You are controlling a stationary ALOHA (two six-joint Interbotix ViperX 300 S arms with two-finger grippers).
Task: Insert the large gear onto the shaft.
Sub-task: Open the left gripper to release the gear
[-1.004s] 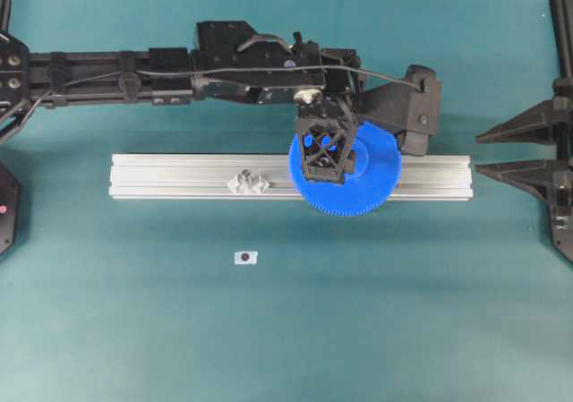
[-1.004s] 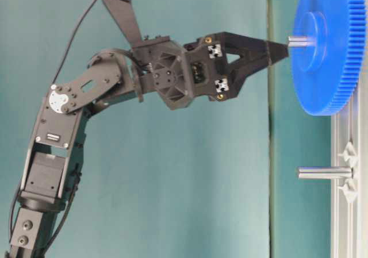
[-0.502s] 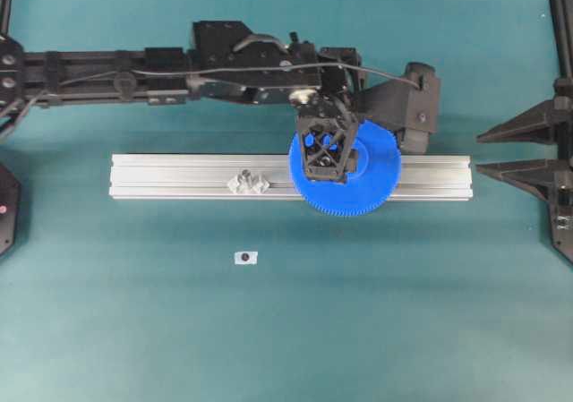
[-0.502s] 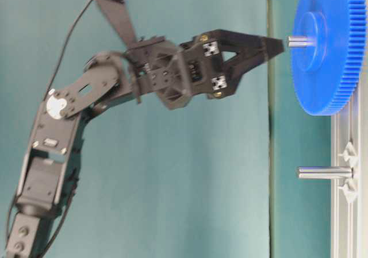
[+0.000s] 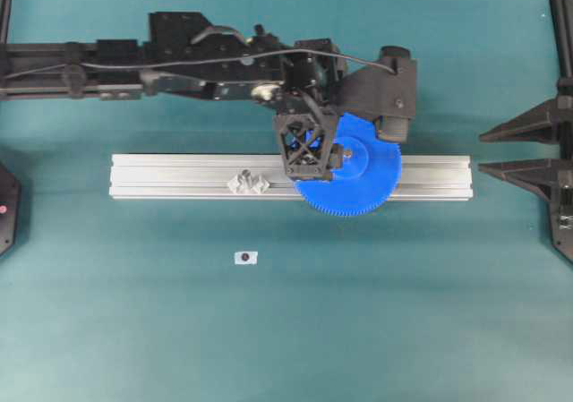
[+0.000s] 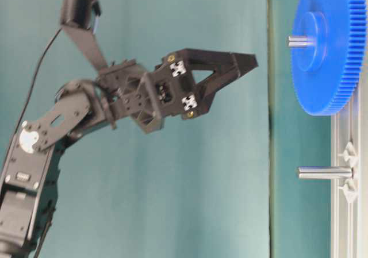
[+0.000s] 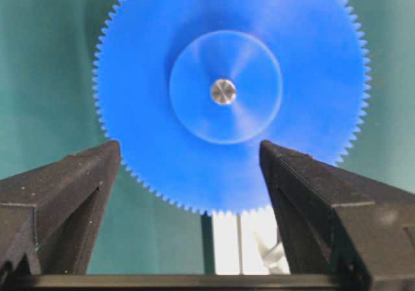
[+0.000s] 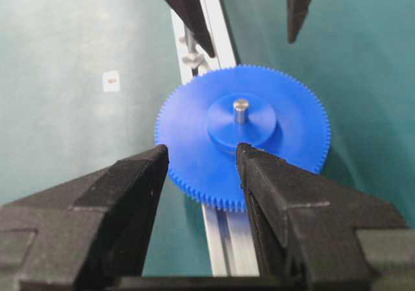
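Overhead: the gear (image 5: 351, 171) is lying flat on the rail (image 5: 179, 176), right of the middle, with a shaft (image 5: 346, 154) showing through its hub. The left gripper (image 5: 307, 156) is hanging over the gear's left part, having shifted leftward and up off the hub it was covering a second ago. A second, bare pin in its clear mount (image 5: 248, 183) is standing further left on the rail. A small white tag (image 5: 245, 257) is lying on the table (image 5: 358, 312). The right gripper (image 5: 501, 152) is waiting at the right edge, jaws apart, holding nothing.

Table-level: the left gripper (image 6: 247, 62) is pulling away from the gear (image 6: 325, 45); a second ago its tips were at the shaft end (image 6: 299, 40), now there is a clear gap. Nothing is between its jaws. The bare pin (image 6: 322, 172) is untouched.

Left wrist: the jaws are standing wide and empty, framing the gear (image 7: 230, 90) well apart, the shaft end (image 7: 223, 91) seated in the centre hole.

Right wrist: the jaws are spread and empty, the gear (image 8: 243, 132) resting level on the rail (image 8: 224, 229) around its shaft (image 8: 240, 109).

The retreat suggests the gear is released and seated, so the insertion looks done.
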